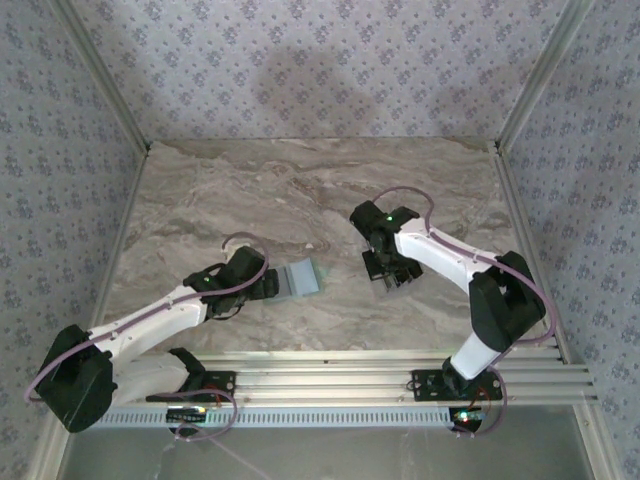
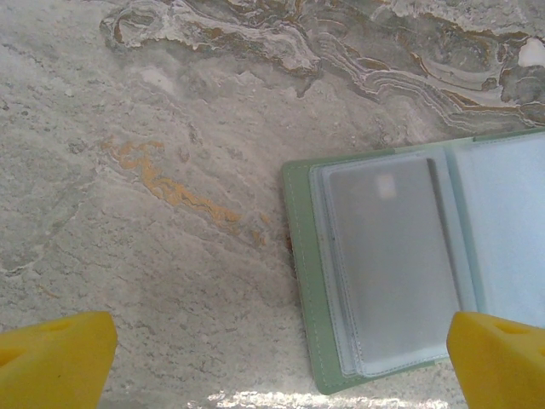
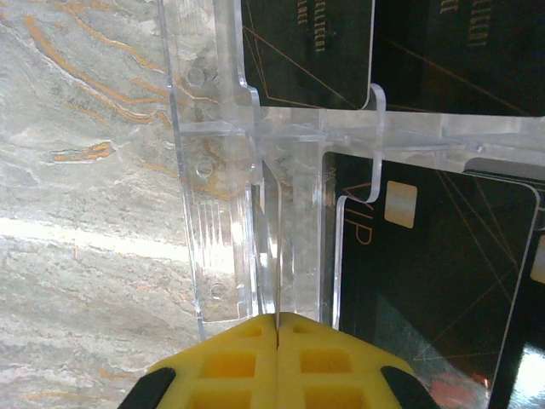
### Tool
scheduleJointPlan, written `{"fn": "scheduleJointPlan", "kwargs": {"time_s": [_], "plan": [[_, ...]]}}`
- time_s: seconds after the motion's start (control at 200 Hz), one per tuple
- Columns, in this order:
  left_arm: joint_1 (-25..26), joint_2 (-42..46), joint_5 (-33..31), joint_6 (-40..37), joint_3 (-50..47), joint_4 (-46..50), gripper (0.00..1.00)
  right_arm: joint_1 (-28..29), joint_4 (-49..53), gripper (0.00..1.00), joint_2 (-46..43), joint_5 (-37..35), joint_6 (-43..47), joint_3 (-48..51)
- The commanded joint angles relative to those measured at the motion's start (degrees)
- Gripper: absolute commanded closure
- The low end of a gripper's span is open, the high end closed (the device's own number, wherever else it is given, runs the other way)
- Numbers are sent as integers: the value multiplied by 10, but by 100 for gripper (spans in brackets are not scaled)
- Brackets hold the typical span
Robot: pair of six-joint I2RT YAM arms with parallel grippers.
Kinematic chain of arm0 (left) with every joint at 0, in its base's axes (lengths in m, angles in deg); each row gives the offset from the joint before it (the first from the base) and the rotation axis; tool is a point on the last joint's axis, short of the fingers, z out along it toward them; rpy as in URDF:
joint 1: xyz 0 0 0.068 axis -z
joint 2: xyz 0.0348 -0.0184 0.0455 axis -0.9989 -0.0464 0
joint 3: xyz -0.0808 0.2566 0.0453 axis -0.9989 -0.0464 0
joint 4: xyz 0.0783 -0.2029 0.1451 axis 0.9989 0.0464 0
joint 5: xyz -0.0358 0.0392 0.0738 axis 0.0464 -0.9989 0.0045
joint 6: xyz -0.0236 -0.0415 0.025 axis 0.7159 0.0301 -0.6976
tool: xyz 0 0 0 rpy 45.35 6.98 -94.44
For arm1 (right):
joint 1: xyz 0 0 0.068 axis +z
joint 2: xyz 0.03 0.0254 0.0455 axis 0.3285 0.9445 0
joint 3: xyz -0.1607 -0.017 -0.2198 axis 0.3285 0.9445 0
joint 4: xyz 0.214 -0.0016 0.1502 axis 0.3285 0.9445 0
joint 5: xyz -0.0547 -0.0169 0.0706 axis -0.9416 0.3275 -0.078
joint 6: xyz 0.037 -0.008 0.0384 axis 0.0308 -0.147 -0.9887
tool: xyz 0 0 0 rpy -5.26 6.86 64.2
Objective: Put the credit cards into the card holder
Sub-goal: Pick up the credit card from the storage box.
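The sage-green card holder [image 1: 302, 279] lies open on the marble table, its clear grey inner sleeves [image 2: 400, 264] facing up. My left gripper [image 1: 270, 286] hovers just left of it, open, with its yellow fingertips [image 2: 55, 358] wide apart and the holder's left edge between them, untouched [image 2: 277, 362]. Black credit cards [image 3: 426, 256] with gold print sit in a clear plastic rack [image 3: 213, 213]; another card [image 3: 311, 51] lies in the row beyond. My right gripper [image 3: 277, 328] stands over the rack [image 1: 392, 278], its yellow pads pressed together on a thin credit card seen edge-on [image 3: 277, 247].
The marble tabletop [image 1: 300, 190] stretches bare behind both arms. Patterned walls and metal rails [image 1: 130, 130] border it on the left, right and back. An aluminium rail [image 1: 400, 365] runs along the near edge by the arm bases.
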Motion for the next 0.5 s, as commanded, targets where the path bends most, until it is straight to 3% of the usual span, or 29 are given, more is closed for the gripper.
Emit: {"fn": "scheduleJointPlan", "kwargs": {"time_s": [0.0, 0.235, 0.495], "plan": [[-4, -1, 4, -14, -4, 0, 0, -2, 16, 100, -27, 21, 2, -30], [-5, -13, 9, -14, -9, 3, 0, 1, 21, 100, -76, 31, -3, -66], [-5, -43, 9, -9, -19, -14, 0, 15, -101, 100, -104, 166, -25, -45]]}}
